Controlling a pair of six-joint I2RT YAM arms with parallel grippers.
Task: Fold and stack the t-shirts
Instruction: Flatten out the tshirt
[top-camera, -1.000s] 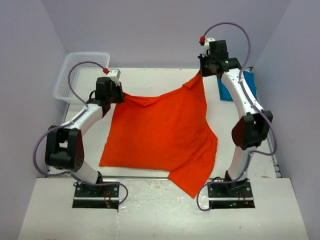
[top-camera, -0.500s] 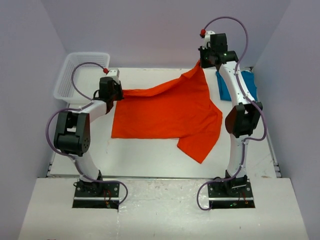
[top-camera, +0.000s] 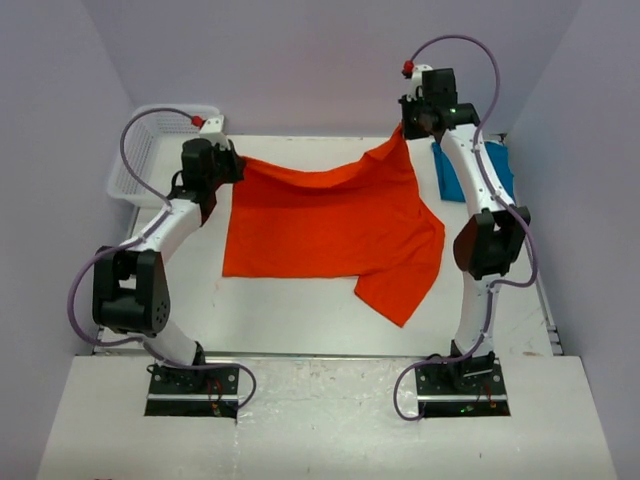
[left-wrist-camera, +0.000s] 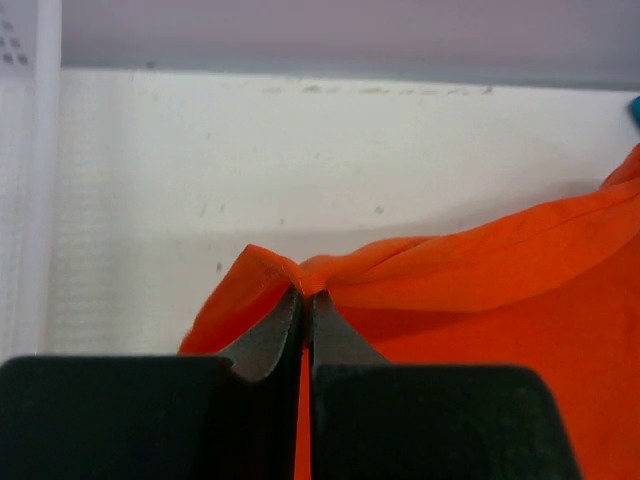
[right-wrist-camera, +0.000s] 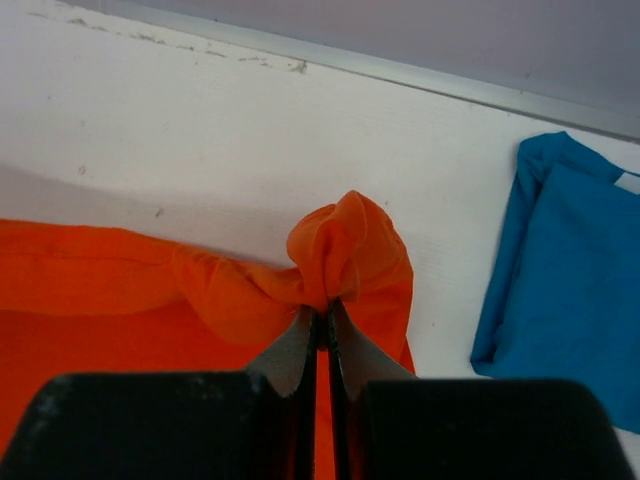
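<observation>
The big orange shirt (top-camera: 330, 220) lies mostly flat in the middle of the white table (top-camera: 300, 320), with its far edge lifted up. It looks soft and thin, and one sleeve flops toward the front. I think its folding has hardly begun. The blue shirt (right-wrist-camera: 565, 280) sits at the right side and looks folded already. The left gripper (left-wrist-camera: 305, 300) pinches one far corner tight, and the right gripper (right-wrist-camera: 325, 318) pinches the other.

2 white arms (top-camera: 168, 226) (top-camera: 482, 180), black joints (top-camera: 125, 292), purple cables (top-camera: 124, 150); black left end effector (left-wrist-camera: 305, 298), right end effector (right-wrist-camera: 322, 318).
</observation>
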